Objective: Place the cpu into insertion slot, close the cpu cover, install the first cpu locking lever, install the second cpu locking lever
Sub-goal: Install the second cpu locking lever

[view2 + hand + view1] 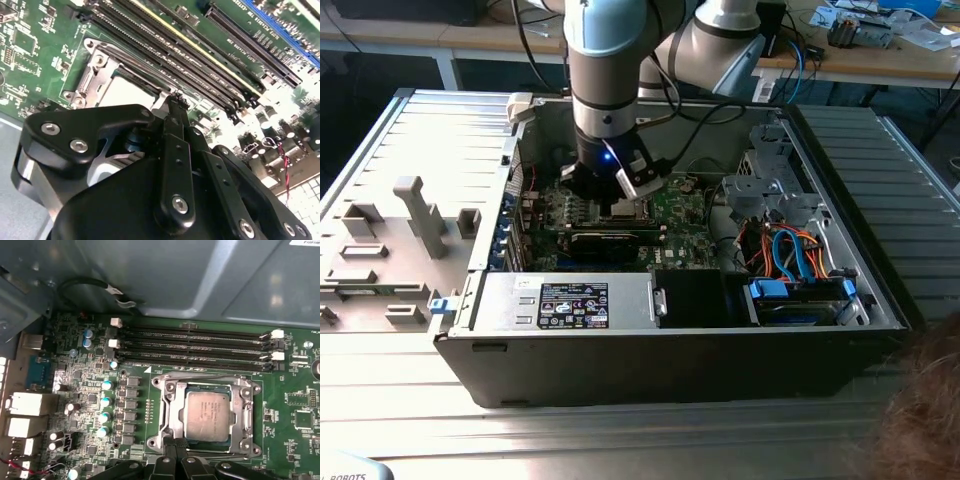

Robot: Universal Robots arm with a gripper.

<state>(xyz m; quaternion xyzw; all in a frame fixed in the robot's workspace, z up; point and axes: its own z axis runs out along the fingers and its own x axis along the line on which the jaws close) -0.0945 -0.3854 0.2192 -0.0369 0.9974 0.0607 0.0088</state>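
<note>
In the exterior view I hang inside the open black computer case point(650, 350), above the green motherboard point(675, 215). At that view's left, outside the case, a smooth grey board lies flat with grey plastic blocks on it. My gripper point(618, 190) is low over the board's middle, just behind the long black card point(610, 238).

In the first wrist view, the small capacitors point(105, 401) stand toward the board's port edge, then comes the square silvery-rimmed insertion slot point(168, 412), and in it the flat dull silver-grey cpu point(207, 415), seated level. The thin silvery cpu cover point(248, 410) frames it, lying down around the chip. The black memory slots point(195, 347) run parallel along the socket's far side.

My black fingers point(175, 460) are pinched together, gripping nothing, their tips touching the socket frame's near edge, just beside the cpu. In the second wrist view my gripper point(176, 100) meets that same rim.
</note>
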